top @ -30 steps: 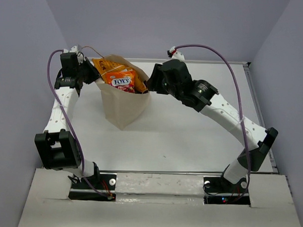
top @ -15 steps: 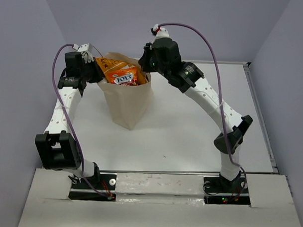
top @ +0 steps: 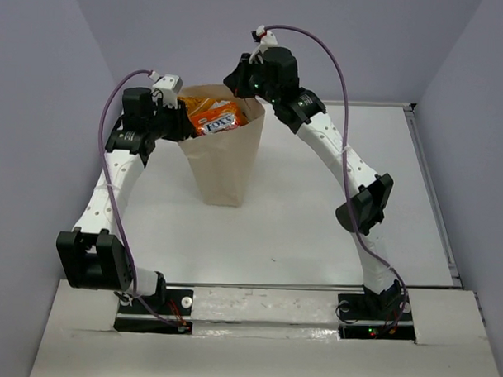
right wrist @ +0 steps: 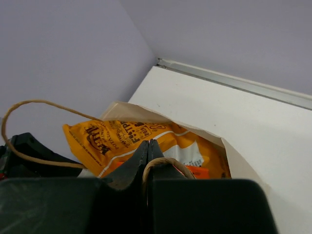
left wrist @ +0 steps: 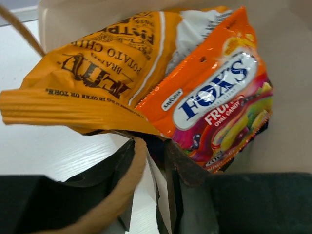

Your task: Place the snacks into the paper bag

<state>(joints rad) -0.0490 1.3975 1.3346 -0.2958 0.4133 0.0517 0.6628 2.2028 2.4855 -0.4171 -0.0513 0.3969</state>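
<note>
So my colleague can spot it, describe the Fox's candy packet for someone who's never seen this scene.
Find the tall tan paper bag toward the far left of the white table. Two packets poke from its open top. Yours is the glossy red-orange packet with the blue FOX'S logo and fruit pictures, lying over the plainer yellow-orange potato chip packet.

Paper bag (top: 227,163) with orange packets (top: 214,118) at its mouth, white table (top: 316,224) beneath

Tall plain tan-cream paper bag (top: 227,167) with brown twisted cord handle (right wrist: 44,101). Crinkly orange-yellow chip packet (left wrist: 97,73), dark brown lettering, white stripe. Red-orange candy packet (left wrist: 219,97), blue-and-white logo, multicoloured fruit print. White tabletop (top: 317,216), lilac walls (top: 281,41).
</note>
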